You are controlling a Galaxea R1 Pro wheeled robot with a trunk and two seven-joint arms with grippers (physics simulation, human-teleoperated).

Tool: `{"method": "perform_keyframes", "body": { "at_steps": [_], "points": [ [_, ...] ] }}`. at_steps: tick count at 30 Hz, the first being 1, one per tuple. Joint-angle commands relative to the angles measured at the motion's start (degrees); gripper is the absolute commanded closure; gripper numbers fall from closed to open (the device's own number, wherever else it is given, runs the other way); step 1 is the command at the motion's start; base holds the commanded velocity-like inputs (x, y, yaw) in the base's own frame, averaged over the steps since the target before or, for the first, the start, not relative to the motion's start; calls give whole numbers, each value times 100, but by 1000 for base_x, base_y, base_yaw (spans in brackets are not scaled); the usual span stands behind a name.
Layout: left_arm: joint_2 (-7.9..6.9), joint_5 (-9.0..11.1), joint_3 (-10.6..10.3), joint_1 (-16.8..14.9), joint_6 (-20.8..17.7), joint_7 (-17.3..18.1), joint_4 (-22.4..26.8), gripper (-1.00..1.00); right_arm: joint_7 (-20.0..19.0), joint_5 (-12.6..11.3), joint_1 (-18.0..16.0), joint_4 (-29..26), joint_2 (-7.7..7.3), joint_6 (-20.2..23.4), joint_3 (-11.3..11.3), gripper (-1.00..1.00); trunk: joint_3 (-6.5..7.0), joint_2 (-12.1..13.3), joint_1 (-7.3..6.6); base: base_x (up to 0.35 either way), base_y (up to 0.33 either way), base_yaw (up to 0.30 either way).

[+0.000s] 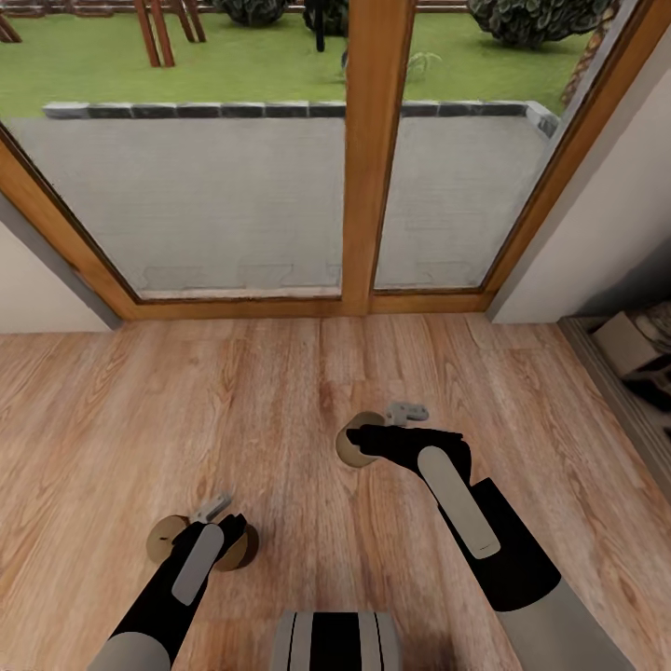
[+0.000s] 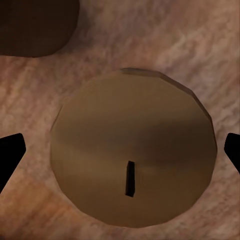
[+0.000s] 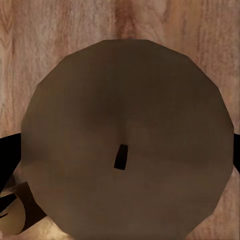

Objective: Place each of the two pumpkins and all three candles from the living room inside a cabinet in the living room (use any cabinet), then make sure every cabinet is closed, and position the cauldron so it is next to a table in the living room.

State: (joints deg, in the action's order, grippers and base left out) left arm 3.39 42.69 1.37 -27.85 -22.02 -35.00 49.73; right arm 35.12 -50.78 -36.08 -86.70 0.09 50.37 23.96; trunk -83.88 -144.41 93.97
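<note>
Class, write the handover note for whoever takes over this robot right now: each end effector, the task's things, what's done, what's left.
Left end effector: open, fingertips either side of a brown candle on the wood floor, not touching; a second candle stands close by.
Right end effector: straddles a third candle; whether it grips is unclear.
Robot faces the glass door.
Done: no candle stowed yet.
Left: candles and pumpkins into a cabinet, close cabinets, cauldron beside a table.

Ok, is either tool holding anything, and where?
Nothing in the left tool, open astride a brown candle. The right tool flanks another candle; grip cannot be told.
</note>
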Motion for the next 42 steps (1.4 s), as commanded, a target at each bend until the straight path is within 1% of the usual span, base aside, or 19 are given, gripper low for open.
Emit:
{"method": "perform_keyframes", "body": {
  "at_steps": [1,6,8,15,17,41,42],
  "points": [
    [4,32,9,-1,-21,-26,11,-100,56,-55,-4,-7,0,8,3,100,-4,-2,-1,0,0,0],
    [4,29,-10,-1,-21,-26,11,-100,56,-55,-4,-7,0,8,3,100,-4,-2,-1,0,0,0],
    [7,29,-14,-1,-21,-25,11,-100,56,-55,-4,-6,0,8,3,100,-48,-4,4,0,0,0],
    [13,28,-22,-1,-21,-25,11,-100,56,-55,-4,-10,0,8,3,100,-48,-4,4,0,0,0],
    [13,28,-23,-1,-21,-25,11,-100,56,-55,-4,-9,0,8,3,100,-93,-7,9,0,0,0],
    [13,33,-15,-1,-21,-25,11,-100,56,-55,-4,-5,0,8,3,100,-93,-7,9,0,0,0],
    [13,35,-16,-1,-21,-25,11,-100,56,-55,-4,-5,0,8,3,100,-115,-8,12,0,0,0]
  ]
}}
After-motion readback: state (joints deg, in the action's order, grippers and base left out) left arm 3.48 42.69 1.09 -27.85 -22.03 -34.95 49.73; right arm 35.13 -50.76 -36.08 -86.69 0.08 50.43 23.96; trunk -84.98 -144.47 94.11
